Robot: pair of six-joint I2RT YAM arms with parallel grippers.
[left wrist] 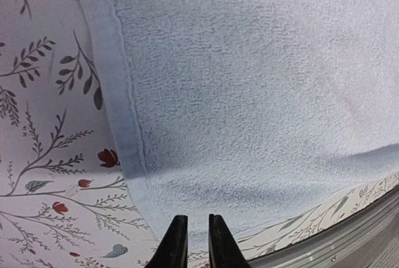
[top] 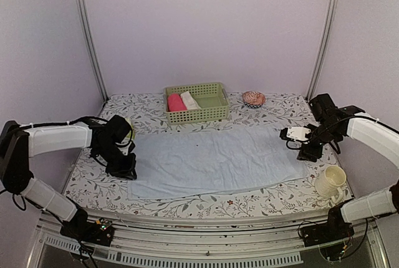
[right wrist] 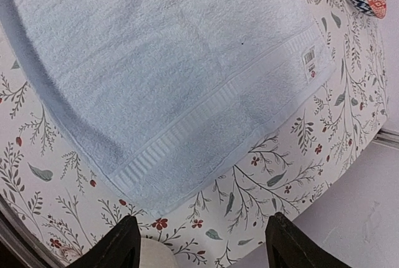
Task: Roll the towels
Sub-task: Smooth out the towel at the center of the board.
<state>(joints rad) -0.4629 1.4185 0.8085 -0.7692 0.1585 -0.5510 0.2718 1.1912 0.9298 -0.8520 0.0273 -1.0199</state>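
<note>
The light blue towel [top: 218, 159] lies spread flat across the middle of the table. My left gripper [top: 123, 168] is low at the towel's left edge near its near-left corner. In the left wrist view its jaws [left wrist: 192, 217] stand almost together, with the towel's surface showing between the tips. My right gripper [top: 308, 151] hovers over the towel's right end, open wide and empty. Its wrist view shows the ribbed end band [right wrist: 206, 128] and a small label [right wrist: 310, 62]. The yellow-green towel is partly in view behind my left gripper.
A green basket [top: 196, 116] at the back holds a pink roll [top: 176, 103] and a cream-white roll [top: 190, 100]. A patterned bowl [top: 254, 98] sits back right. A cream mug [top: 330, 182] stands near the right front edge, close to my right arm.
</note>
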